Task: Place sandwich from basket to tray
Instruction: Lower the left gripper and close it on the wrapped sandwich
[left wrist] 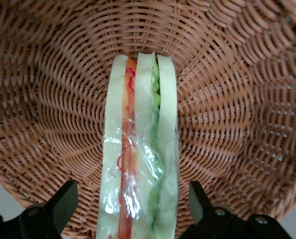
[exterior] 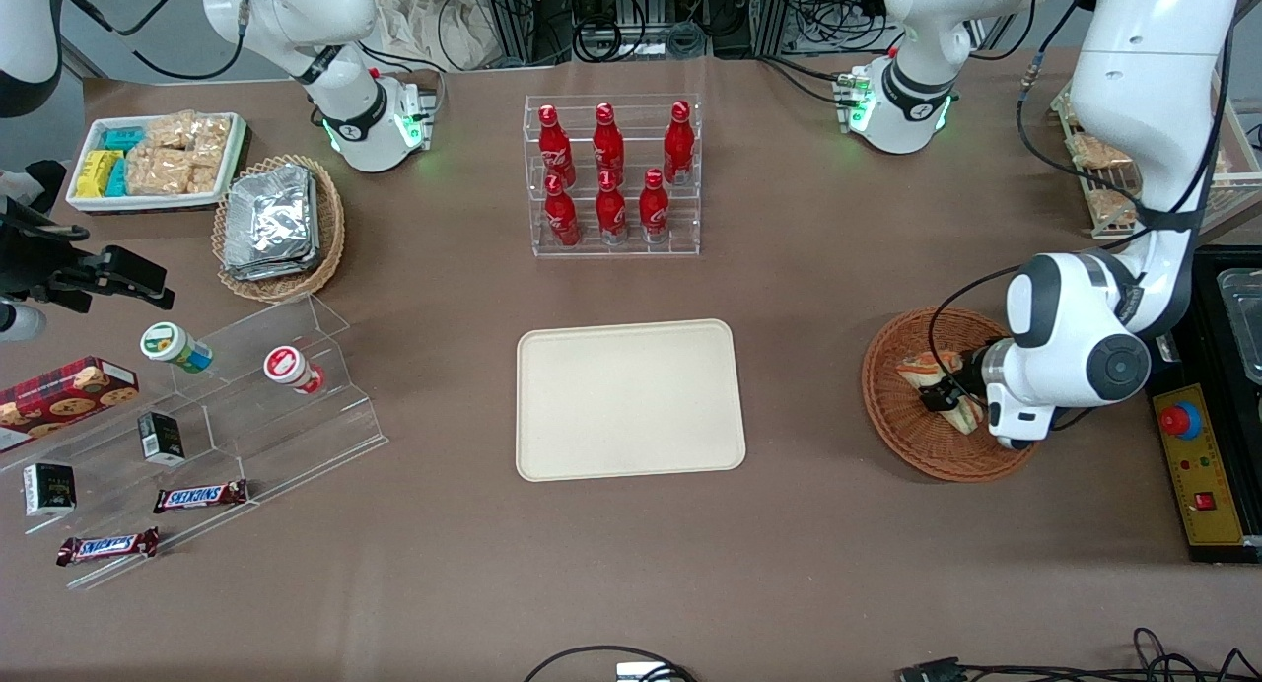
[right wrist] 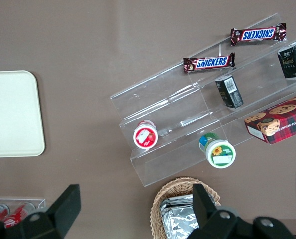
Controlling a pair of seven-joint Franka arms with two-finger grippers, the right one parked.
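Grasp step: gripper (left wrist: 133, 211) over the basket (exterior: 907, 443), fingers (left wrist: 63, 204) spread above the sandwich (left wrist: 138, 149), not yet clamped; closing precedes lifting toward tray (exterior: 629, 398)

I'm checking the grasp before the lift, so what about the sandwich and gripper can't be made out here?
- Front view: the arm's wrist covers part of the sandwich and of the basket.
- Left wrist view: the gripper is open, fingers still above the sandwich, but the picture's edge cuts off the sandwich's near end.
- Neither view shows whether the sandwich's underside rests flat on the basket.
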